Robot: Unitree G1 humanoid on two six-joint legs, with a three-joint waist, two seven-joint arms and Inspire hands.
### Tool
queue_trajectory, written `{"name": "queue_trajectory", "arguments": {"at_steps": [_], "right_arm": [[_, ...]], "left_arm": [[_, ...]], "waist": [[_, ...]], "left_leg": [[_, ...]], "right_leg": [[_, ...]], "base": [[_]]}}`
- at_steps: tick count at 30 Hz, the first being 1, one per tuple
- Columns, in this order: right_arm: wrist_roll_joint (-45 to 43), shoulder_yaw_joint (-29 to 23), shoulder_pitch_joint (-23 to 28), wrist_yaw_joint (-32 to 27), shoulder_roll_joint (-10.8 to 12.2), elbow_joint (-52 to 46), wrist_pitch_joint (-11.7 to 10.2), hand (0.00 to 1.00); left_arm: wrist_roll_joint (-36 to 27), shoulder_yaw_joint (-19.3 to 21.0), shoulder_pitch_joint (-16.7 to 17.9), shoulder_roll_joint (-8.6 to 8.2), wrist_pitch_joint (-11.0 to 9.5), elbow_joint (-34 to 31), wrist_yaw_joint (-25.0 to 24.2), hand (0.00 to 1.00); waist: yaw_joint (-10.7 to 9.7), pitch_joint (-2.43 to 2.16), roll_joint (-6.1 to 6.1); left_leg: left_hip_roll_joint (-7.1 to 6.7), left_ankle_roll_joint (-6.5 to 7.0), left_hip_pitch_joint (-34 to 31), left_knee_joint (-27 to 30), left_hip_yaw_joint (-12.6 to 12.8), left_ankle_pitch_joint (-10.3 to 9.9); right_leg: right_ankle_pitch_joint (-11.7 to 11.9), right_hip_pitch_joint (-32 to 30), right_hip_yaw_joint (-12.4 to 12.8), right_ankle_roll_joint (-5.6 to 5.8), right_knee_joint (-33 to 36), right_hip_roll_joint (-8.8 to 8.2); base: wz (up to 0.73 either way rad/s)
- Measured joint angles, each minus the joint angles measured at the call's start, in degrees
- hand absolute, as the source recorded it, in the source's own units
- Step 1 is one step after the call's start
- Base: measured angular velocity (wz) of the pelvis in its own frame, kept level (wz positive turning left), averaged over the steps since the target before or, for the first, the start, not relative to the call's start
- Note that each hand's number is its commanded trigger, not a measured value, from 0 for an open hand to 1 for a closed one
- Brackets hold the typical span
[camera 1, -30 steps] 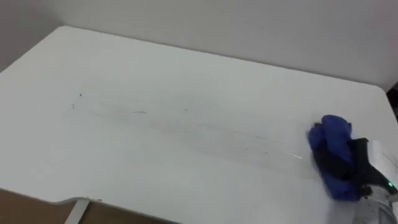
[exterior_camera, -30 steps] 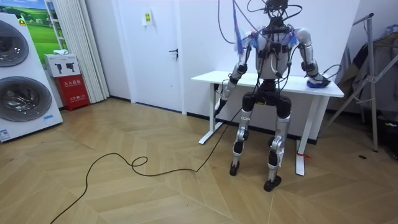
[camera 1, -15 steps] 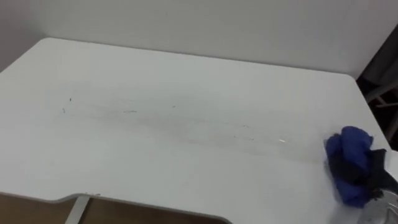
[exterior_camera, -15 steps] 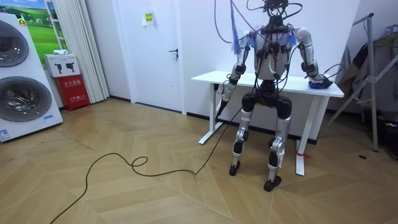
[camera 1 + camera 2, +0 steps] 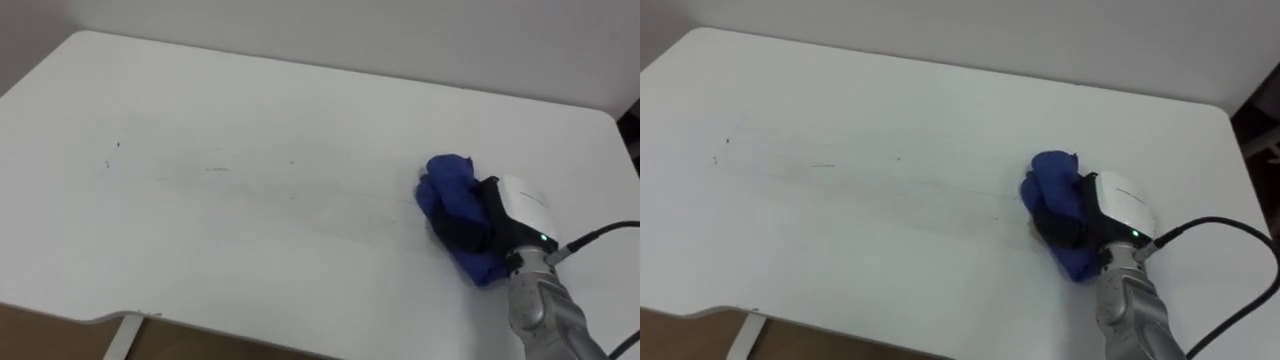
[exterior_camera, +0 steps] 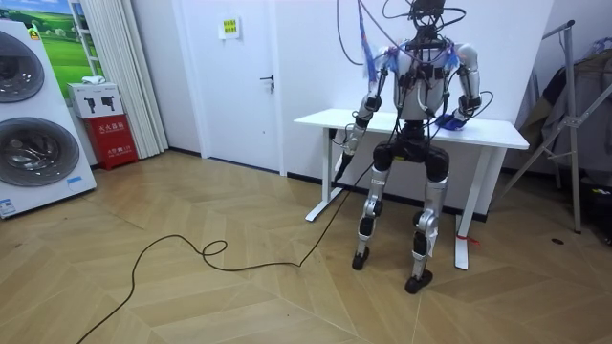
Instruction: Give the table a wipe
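Note:
The white table [image 5: 250,110] spreads across both eye views, with faint dark streaks [image 5: 215,170] and specks on its left half. A crumpled blue cloth [image 5: 448,192] lies on the table's right half. My right hand [image 5: 505,212] holds it, dark fingers closed on the folds, the arm coming in from the lower right. The right eye view has the same cloth [image 5: 1050,180] in the hand [image 5: 1110,218]. In the room view I stand at the table's front edge [image 6: 325,118], my left hand [image 6: 353,132] hanging low by that edge.
The table's far edge meets a plain wall. Its front edge [image 5: 90,320] cuts across the lower left, with wood floor below. The room view has washing machines [image 6: 33,124], a red box [image 6: 113,139], a door and a metal rack [image 6: 574,124].
My right hand has slid the blue cloth leftwards, from the table's right edge towards its middle. The head camera has shifted a little as well.

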Motion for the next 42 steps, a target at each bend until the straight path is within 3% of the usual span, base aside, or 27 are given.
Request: {"name": "queue_trajectory", "arguments": {"at_steps": [2, 13, 15, 17, 20, 28, 34, 42], "right_arm": [[-0.2, 0.0, 0.0, 0.0, 0.0, 0.3, 0.0, 0.00], [-3.2, 0.0, 0.3, 1.2, -0.1, 0.7, -0.8, 0.00], [-4.5, 0.0, 0.8, 1.3, 0.0, -0.1, -1.5, 0.00], [-5.7, -0.1, 2.1, 1.4, -0.1, -1.7, -2.1, 0.00], [-5.8, -0.8, 4.2, 2.6, -0.1, -5.2, -2.5, 0.00], [-2.9, -3.8, 7.0, 5.1, -0.3, -14.2, -3.0, 0.00], [-0.4, -10.2, 7.6, 5.1, -1.0, -19.1, -4.6, 0.00], [3.3, -13.3, 7.6, 3.9, -1.4, -21.6, -5.0, 0.00]], "left_arm": [[0.0, 0.0, -0.2, 0.01, 0.0, 0.0, -0.7, 0.00], [-0.6, 0.0, 0.2, 0.01, -0.1, -0.9, -1.7, 0.00], [-0.8, 0.0, 0.1, 0.01, -0.6, -0.9, -1.6, 0.00], [-1.6, 0.0, 0.4, 0.14, -1.1, -0.9, -1.5, 0.00], [-1.8, 0.2, 0.4, 0.18, -1.4, -0.9, -1.6, 0.00], [-2.8, 1.2, 0.8, 0.26, -2.6, -0.7, -1.7, 0.00], [-2.9, 1.3, 0.4, 0.25, -4.9, -0.1, -2.0, 0.00], [-5.1, 1.4, -0.8, 0.37, -4.9, 5.3, -1.9, 0.00]], "waist": [[0.0, -0.02, 0.07], [-0.7, -0.43, -0.28], [-1.5, -0.62, -0.18], [-2.0, -1.13, 0.18], [-2.7, -1.37, 0.33], [-6.1, -0.78, 0.62], [-7.5, -0.72, 0.24], [-8.5, -0.71, -0.13]], "left_leg": [[0.00, -0.01, 0.0, -0.1, 0.1, 0.0], [-0.02, -0.02, 0.2, 0.1, 0.0, 0.0], [-0.04, -0.02, 0.1, 0.0, 0.0, 0.0], [-0.06, -0.01, 0.1, 0.0, 0.0, 0.0], [-0.06, 0.00, 0.2, 0.0, 0.2, 0.0], [-0.04, 0.01, 0.2, -0.1, 1.5, 0.0], [-0.07, 0.06, 0.2, -0.4, 1.9, 0.0], [-0.04, 0.08, 1.1, -0.5, 4.1, 0.0]], "right_leg": [[0.0, 0.0, 0.0, 0.00, 0.0, 0.01], [0.0, 0.9, 0.0, 0.00, 0.0, 0.01], [0.0, 0.8, 0.0, 0.00, 0.0, 0.01], [0.0, 0.7, 0.1, 0.00, 0.1, 0.01], [0.0, 0.6, 0.4, 0.00, 0.2, 0.00], [0.0, -0.2, 1.9, 0.00, 0.3, -0.03], [0.0, -0.6, 2.5, 0.03, 0.2, -0.04], [0.0, -0.9, 4.2, 0.04, 0.3, -0.06]], "base": [[0.00], [0.00], [0.00], [0.00], [-0.02], [-0.08], [-0.04], [-0.10]]}}
